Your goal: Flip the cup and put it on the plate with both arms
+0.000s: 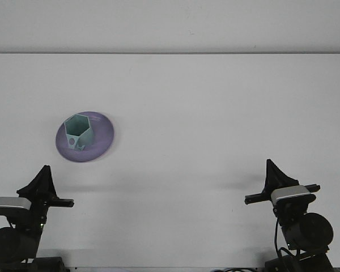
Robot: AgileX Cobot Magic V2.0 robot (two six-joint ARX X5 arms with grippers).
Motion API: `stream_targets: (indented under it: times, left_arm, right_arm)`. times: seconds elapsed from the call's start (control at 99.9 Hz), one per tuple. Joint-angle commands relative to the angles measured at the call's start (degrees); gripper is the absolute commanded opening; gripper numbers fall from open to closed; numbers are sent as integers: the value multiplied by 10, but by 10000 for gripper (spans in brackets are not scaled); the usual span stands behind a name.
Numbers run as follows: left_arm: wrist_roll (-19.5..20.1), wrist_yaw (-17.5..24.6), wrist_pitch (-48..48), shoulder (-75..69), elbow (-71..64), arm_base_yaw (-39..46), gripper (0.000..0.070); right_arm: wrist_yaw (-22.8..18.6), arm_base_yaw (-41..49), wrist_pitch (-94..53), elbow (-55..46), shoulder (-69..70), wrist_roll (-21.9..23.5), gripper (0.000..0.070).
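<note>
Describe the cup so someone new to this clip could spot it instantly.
On the white table, look left of centre for the round purple plate, ahead of the left gripper. The cup stands on it: pale green, mouth up, with a six-sided rim, the only angular thing there.

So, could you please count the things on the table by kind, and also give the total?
Cup: 1, green, open side up, standing on the plate
Plate: 1, purple
Total: 2 things on the white table
</note>
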Motion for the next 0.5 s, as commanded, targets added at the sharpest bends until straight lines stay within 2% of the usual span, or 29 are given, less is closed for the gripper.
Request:
stream_targets:
  times: [0.0, 0.17, 0.33, 0.44, 0.49]
  left_arm:
    - [56, -5, 14, -16, -22, 2, 13]
    - [63, -5, 97, -63, -135, 2, 13]
    - [40, -5, 152, -85, -219, 3, 14]
    - [38, -5, 145, -85, -228, 3, 13]
    - [51, -5, 149, -85, -228, 3, 13]
  right_arm:
    - [2, 1, 5, 2, 0, -2, 0]
    - [2, 1, 5, 2, 0, -2, 0]
    - [2, 1, 5, 2, 0, -2, 0]
    - [2, 1, 6, 2, 0, -2, 0]
    - [2, 1, 5, 2, 0, -2, 0]
